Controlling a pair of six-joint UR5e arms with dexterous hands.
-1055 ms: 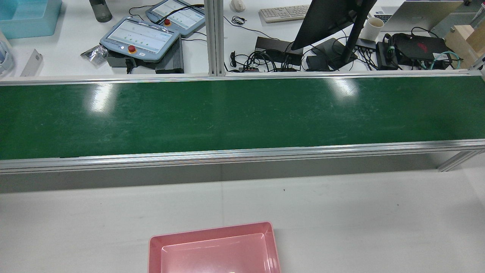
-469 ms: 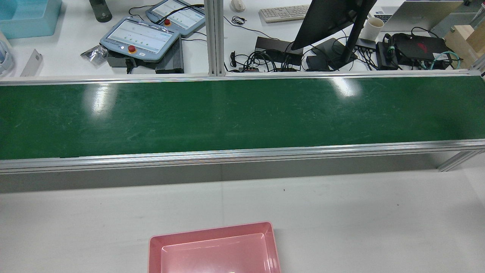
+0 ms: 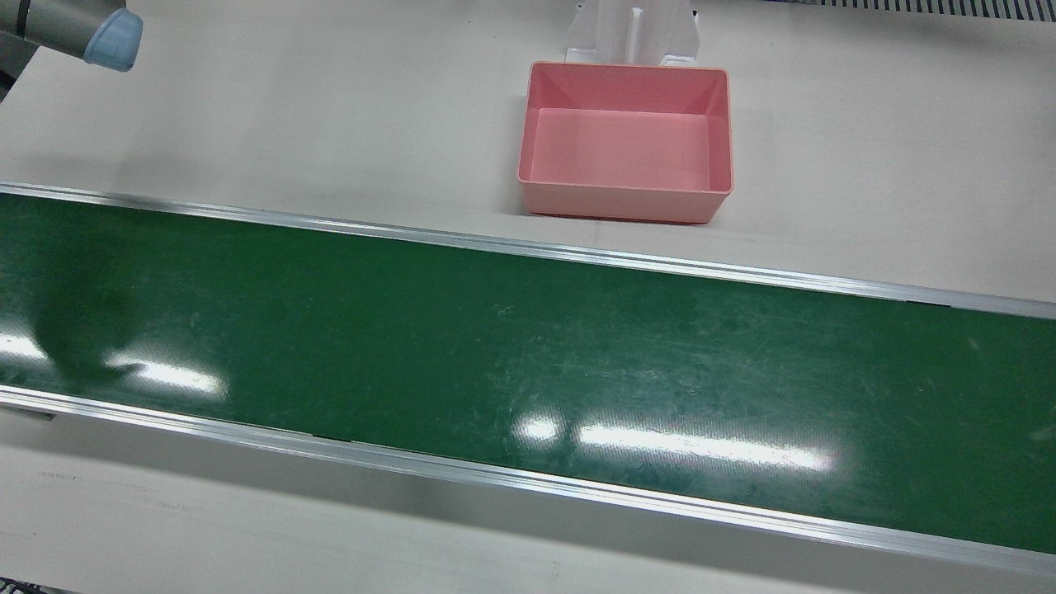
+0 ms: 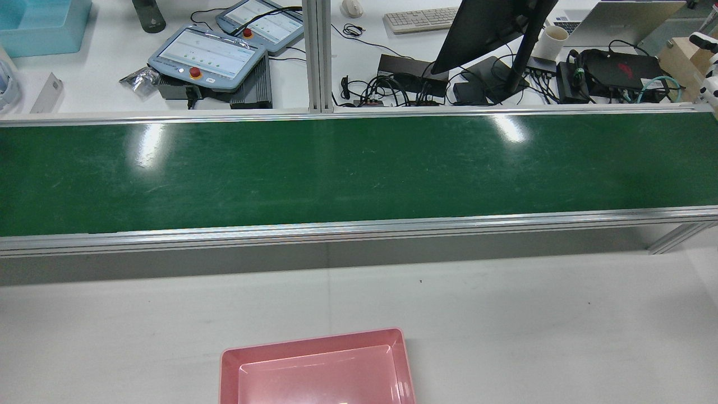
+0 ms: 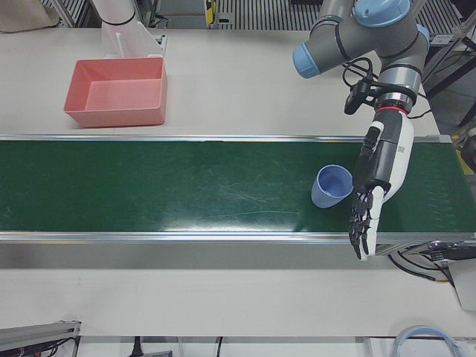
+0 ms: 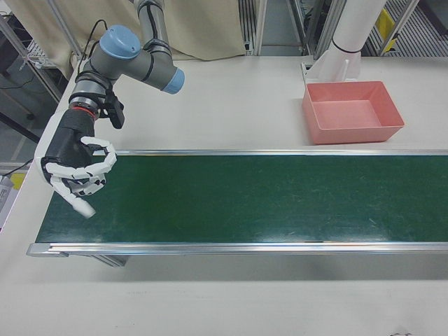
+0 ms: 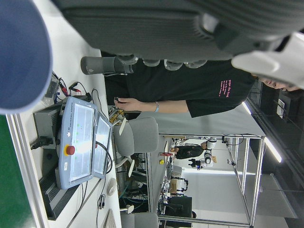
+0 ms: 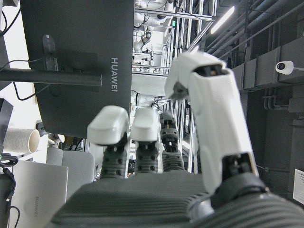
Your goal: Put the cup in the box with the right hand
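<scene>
Front view: the pink box [image 3: 627, 140] stands empty on the pale table [image 3: 289, 107] just beyond the far rail of the green conveyor belt [image 3: 528, 363], near the arms' pedestals, where either arm could reach it; only an elbow cap of the right arm [image 3: 111, 40] shows at the top left corner. Rear view: the belt runs bare across the whole picture and the box's rim shows at the near edge; fingertips of the right hand [image 4: 708, 73] just enter at the right margin, so the cup lies beyond the left margin here. Left-front view: the blue cup [image 5: 332, 186] stands upright on the belt at the robot's left end, mouth turned up, with the left hand [image 5: 378, 175] hanging just beside it, fingers extended forward and holding nothing; whether they touch the cup cannot be told. Right-front view: the right hand [image 6: 73, 164] waits over the opposite end of the belt, fingers curled loosely inward around nothing, presumably posed to take the cup should the belt carry it along. Left hand view: the cup's dark blue wall fills the upper left, confirming closeness; a person stands behind the teach pendants [image 7: 83, 142]. Right hand view: the fingers [image 8: 204, 109] stand apart, empty, before a monitor [image 8: 76, 61].
</scene>
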